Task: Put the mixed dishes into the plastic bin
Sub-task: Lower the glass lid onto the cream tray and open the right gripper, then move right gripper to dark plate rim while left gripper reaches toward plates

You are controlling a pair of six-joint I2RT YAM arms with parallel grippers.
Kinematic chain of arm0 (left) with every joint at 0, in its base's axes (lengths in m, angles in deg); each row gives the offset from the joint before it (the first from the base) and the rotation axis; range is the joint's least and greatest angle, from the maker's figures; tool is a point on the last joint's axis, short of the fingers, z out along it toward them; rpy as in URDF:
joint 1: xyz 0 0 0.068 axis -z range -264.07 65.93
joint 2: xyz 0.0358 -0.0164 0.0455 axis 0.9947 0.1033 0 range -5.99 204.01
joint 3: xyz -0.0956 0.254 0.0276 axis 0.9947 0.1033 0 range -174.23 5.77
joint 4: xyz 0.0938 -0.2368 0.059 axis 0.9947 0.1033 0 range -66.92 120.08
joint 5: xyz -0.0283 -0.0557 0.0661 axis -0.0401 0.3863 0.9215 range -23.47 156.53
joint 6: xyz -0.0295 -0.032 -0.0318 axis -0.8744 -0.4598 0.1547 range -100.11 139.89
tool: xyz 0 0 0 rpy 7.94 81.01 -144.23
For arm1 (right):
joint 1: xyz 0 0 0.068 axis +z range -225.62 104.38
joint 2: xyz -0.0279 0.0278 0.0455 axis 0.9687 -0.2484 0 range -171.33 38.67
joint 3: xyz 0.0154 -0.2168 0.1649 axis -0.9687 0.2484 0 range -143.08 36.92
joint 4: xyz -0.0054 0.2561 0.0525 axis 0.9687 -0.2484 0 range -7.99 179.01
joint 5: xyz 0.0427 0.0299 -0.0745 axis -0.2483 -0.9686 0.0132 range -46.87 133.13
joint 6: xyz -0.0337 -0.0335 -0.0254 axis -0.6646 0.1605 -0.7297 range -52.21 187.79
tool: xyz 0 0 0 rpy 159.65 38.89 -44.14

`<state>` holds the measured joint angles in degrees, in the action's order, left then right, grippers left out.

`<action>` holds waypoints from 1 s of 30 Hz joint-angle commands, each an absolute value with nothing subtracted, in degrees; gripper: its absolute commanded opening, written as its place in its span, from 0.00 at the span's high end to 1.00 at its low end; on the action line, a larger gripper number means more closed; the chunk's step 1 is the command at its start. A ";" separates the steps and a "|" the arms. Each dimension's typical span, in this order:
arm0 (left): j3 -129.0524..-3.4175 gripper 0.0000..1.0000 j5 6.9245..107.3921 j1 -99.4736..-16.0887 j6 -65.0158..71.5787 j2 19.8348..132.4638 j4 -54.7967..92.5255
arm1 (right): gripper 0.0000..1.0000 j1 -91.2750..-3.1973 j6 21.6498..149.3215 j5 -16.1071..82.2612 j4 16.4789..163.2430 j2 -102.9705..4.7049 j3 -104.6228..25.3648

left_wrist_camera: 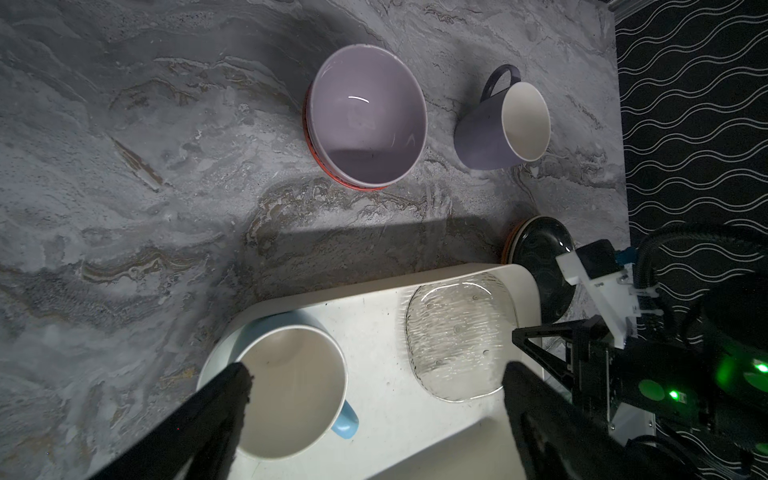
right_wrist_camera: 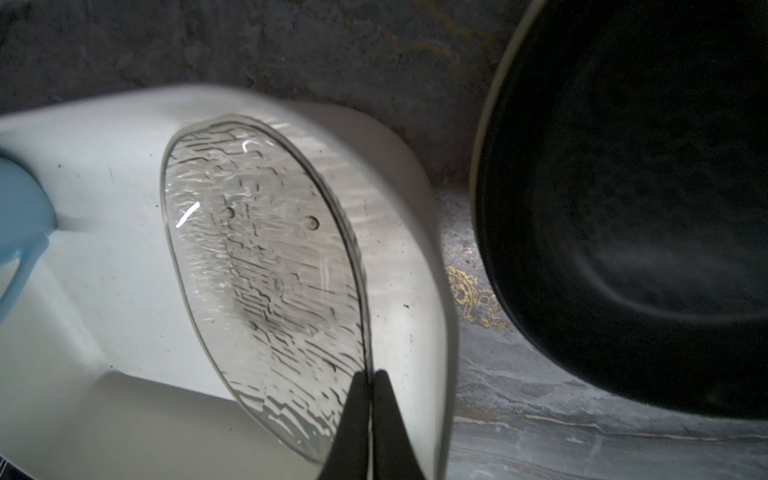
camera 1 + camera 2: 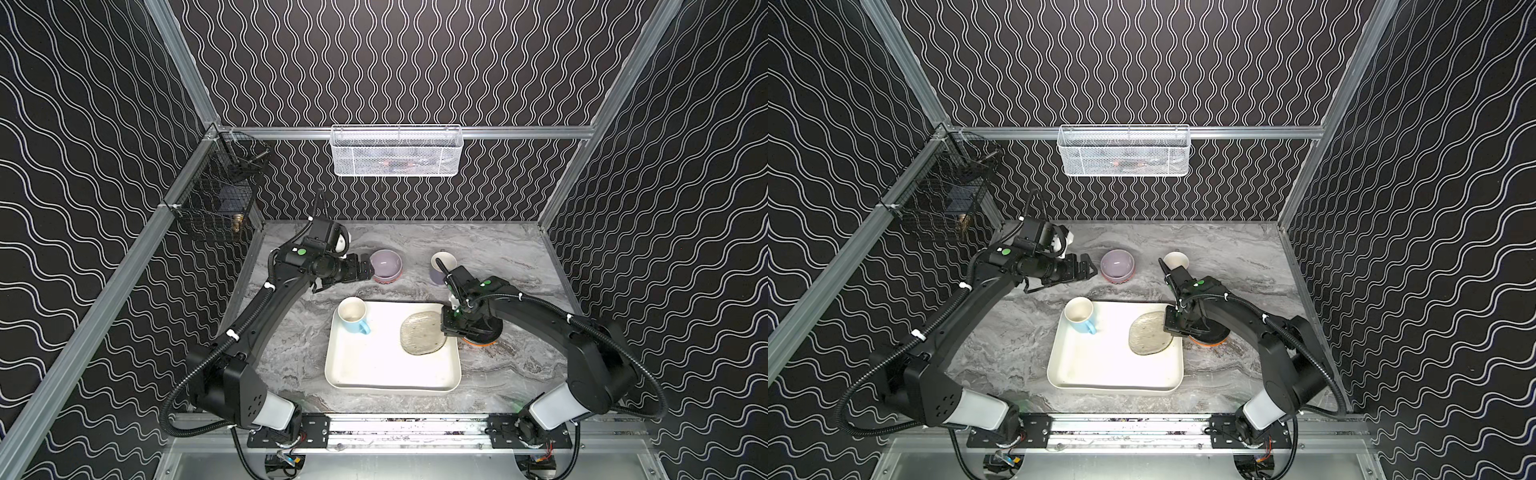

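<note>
Cream-white plastic bin (image 3: 374, 365) at the near centre of the marble tabletop (image 3: 519, 365), seen in both top views. Light blue mug (image 3: 353, 318) stands upright in the bin's far left corner. Right gripper (image 2: 369, 415) is pinched closed on the rim of the clear glass plate (image 3: 419, 332), which sits over the bin's far right part; whether it rests on the floor cannot be told. Just right of the bin, under the right arm, the black plate (image 2: 623, 208) lies stacked on the orange plate (image 3: 478, 341). Left gripper (image 3: 369, 269), jaws spread wide and empty, is just beside the lavender bowl (image 3: 386, 264), which is nested in the red-orange patterned bowl (image 3: 387, 280). Lavender-grey mug (image 3: 437, 274) stands beyond the bin.
</note>
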<state>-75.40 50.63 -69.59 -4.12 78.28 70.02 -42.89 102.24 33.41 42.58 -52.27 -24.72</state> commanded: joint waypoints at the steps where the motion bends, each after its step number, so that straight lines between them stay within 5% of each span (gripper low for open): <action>1: -75.16 0.02 49.33 -70.14 -2.97 78.63 68.55 | 0.99 -42.82 102.24 34.46 40.93 -53.42 -25.80; 10: -74.70 0.01 47.86 -71.59 -2.47 79.85 67.77 | 0.78 -42.84 103.41 35.53 39.38 -54.25 -26.84; 20: -74.37 0.01 45.65 -71.77 -2.77 80.74 67.03 | 0.68 -43.56 102.47 38.81 30.53 -49.76 -33.73; 30: -83.24 0.01 49.91 -64.81 -0.23 84.92 69.74 | 0.65 -64.22 99.29 42.42 33.73 -44.15 -24.35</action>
